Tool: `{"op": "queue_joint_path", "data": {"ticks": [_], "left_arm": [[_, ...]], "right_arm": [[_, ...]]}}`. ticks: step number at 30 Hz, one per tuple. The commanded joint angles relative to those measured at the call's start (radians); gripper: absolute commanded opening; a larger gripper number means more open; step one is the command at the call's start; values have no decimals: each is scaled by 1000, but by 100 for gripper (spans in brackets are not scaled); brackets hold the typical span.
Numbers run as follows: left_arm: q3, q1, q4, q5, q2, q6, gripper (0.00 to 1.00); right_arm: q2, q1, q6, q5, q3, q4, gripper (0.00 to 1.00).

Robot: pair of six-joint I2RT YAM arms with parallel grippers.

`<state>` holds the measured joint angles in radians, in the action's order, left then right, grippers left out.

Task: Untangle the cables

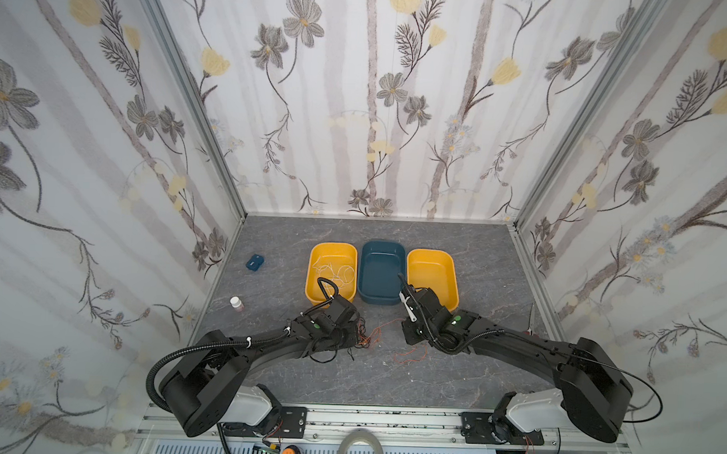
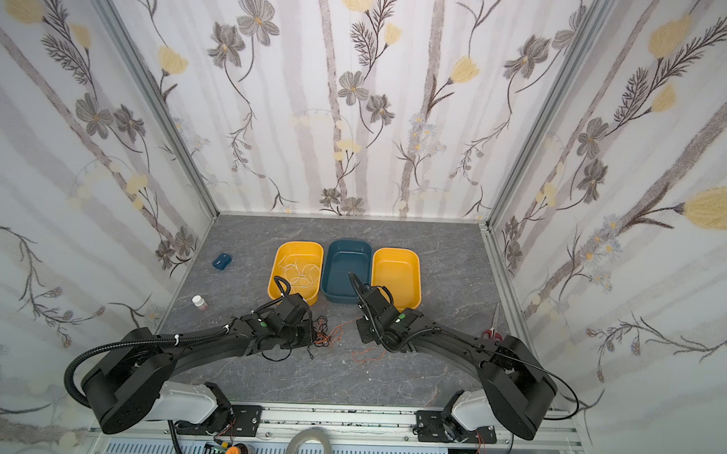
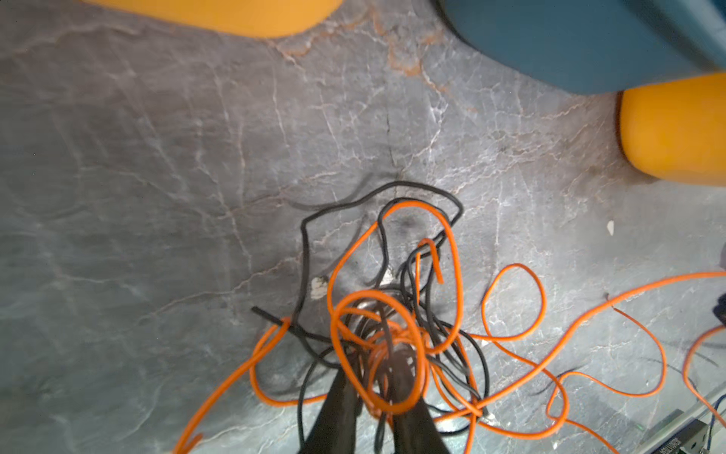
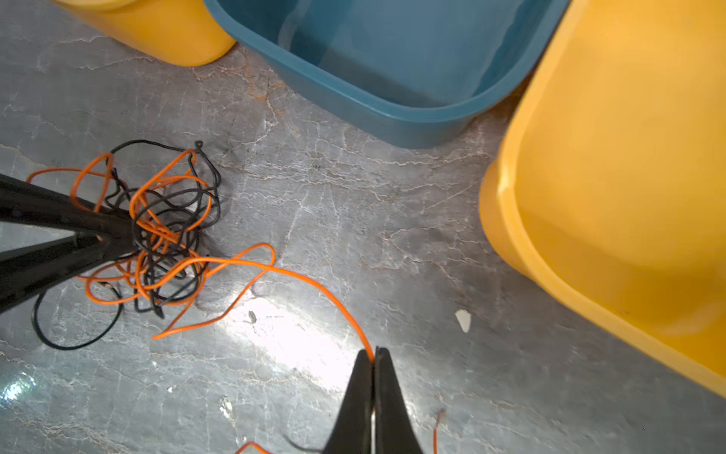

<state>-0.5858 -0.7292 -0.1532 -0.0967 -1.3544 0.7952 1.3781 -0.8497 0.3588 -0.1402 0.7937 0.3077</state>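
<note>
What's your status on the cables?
Right gripper shut on orange cable. Left gripper shut on orange-black tangle. Blue tray close by, untouched.

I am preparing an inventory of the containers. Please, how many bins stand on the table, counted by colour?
Yellow bins: 2
Blue bin: 1
Total: 3

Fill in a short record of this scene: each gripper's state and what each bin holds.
left gripper: shut on the orange-and-black tangle
right gripper: shut on an orange cable leading from that tangle
left yellow bin: white cables
blue bin: no cables visible
right yellow bin: no cables visible
</note>
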Motion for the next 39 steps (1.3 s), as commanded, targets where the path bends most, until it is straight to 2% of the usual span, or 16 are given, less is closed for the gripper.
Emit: {"op": "queue_joint_path", "data": {"ticks": [1,6,18,22,25,29,33,39], "left_arm": [[11,17,-45,47,42,17,15],[45,56,-101,72,146,24,14],[67,124,-220,92,288,12,14],[68,136,-214,64,314,2,17],[53,136,-162,-27,304,-21,25],[11,112,-88,-129,272,-26,38],[-68,56,-81,-165,188,-101,52],[-158,54,-62,-205,1,-192,61]], "right_arm": [[-48,2,29,-104,-8,80,0],[-137,5,70,-192,-29,149,0],[-229,34,102,-258,-27,265,0],[-269,42,64,-157,-25,245,0],[-295,31,21,-42,-27,202,0],[-306,28,11,14,-17,189,0],[-332,17,-28,89,-33,164,0],[-437,-10,-77,204,-94,85,0]]}}
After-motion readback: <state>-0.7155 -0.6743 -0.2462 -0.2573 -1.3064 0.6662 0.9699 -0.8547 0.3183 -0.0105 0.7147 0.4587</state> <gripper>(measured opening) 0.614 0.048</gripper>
